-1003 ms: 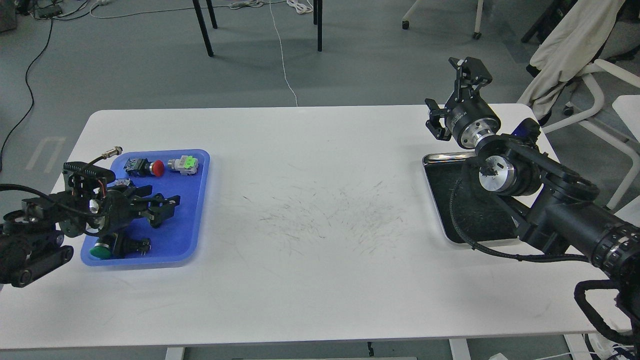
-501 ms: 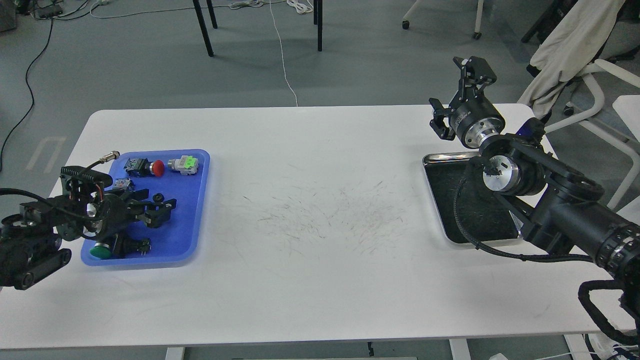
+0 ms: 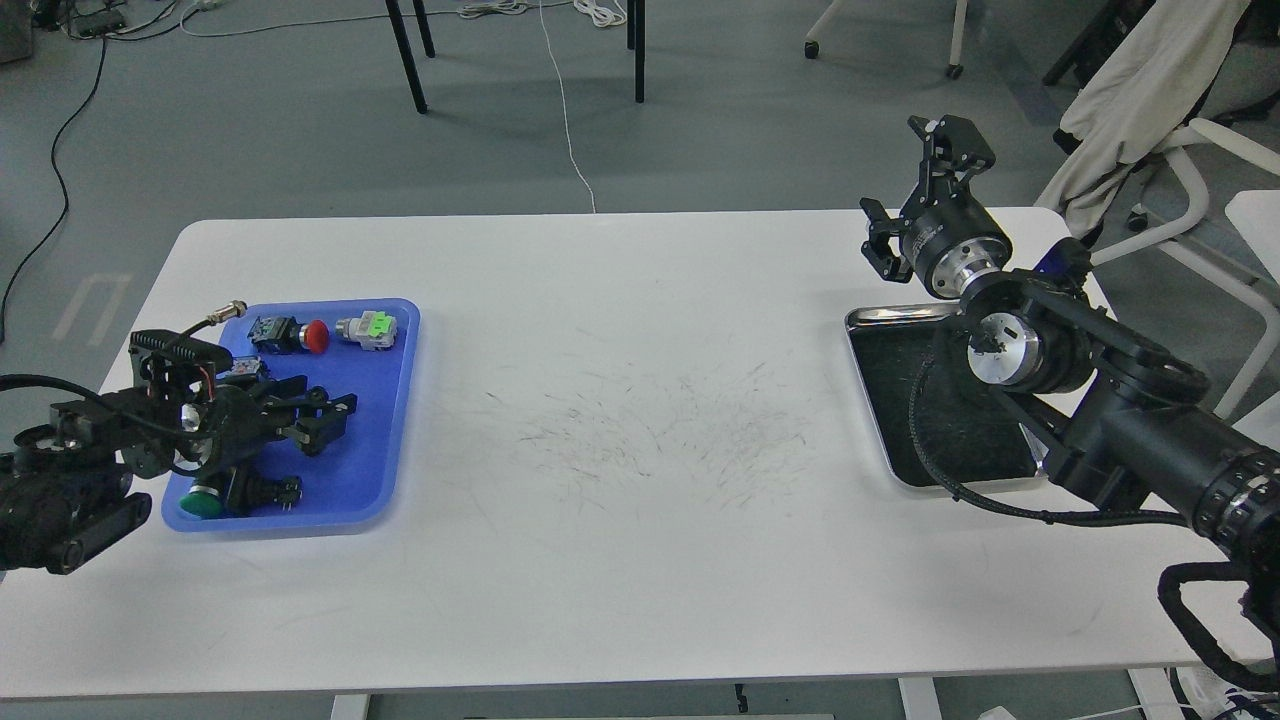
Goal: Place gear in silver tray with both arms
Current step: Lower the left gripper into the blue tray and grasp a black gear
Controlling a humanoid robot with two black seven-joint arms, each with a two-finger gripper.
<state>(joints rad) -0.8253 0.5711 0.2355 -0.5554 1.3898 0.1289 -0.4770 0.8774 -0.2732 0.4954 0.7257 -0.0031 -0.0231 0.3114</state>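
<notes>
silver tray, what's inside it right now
Only the dark scratched bottom of the silver tray shows; no gear is visible in it. The right arm and its cable cover the tray's right side, so that part cannot be checked.

From my seat, the broad scuffed middle of the white rectangular table (image 3: 640,420) lies bare between the shallow blue plastic tray (image 3: 385,400) on my left and the shiny rectangular silver tray (image 3: 900,400) on my right. My black right arm (image 3: 1100,410) lies across the silver tray's right half, leaving its left part bare. Small switches and a red-capped push button (image 3: 300,335) crowd the blue tray around my left gripper (image 3: 335,415)
</notes>
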